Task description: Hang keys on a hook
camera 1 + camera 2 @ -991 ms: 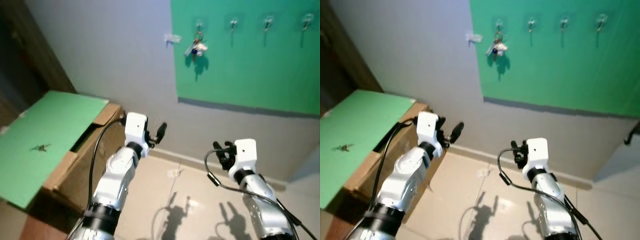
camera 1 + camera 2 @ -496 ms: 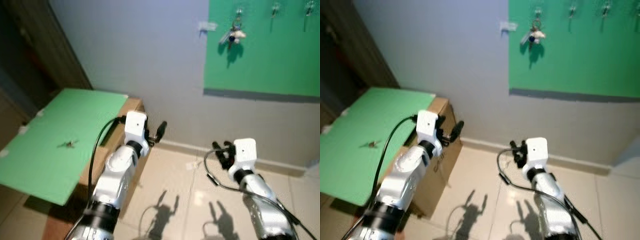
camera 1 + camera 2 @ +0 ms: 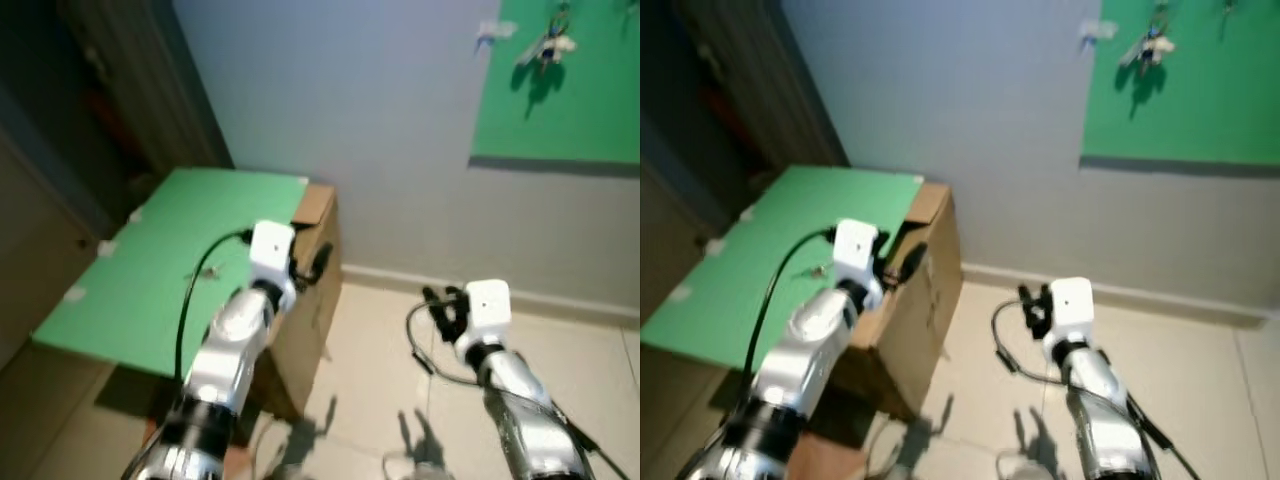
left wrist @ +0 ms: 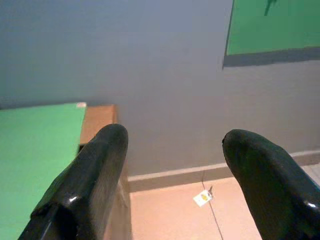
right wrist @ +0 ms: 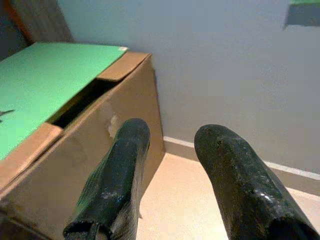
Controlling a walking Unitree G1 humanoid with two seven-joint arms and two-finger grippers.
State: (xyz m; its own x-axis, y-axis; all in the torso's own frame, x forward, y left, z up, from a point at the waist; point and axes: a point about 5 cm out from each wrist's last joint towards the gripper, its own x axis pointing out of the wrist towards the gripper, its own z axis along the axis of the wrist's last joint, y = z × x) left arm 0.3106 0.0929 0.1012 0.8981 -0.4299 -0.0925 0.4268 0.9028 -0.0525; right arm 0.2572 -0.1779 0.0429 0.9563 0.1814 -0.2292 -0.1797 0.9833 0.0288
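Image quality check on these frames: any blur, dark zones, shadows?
Eye views: soft overall, dark upper left corner, keys smeared on the green panel, arm shadows on the floor. Left wrist view: fingers out of focus. Right wrist view: cardboard box fairly sharp, evenly lit.

Wall: grey, bearing a green panel at upper right.
Keys: a bunch of keys hangs high on the panel.
Box: a cardboard box topped by a green sheet.
Left pincer: raised before the box.
Right pincer: raised over the tiled floor.
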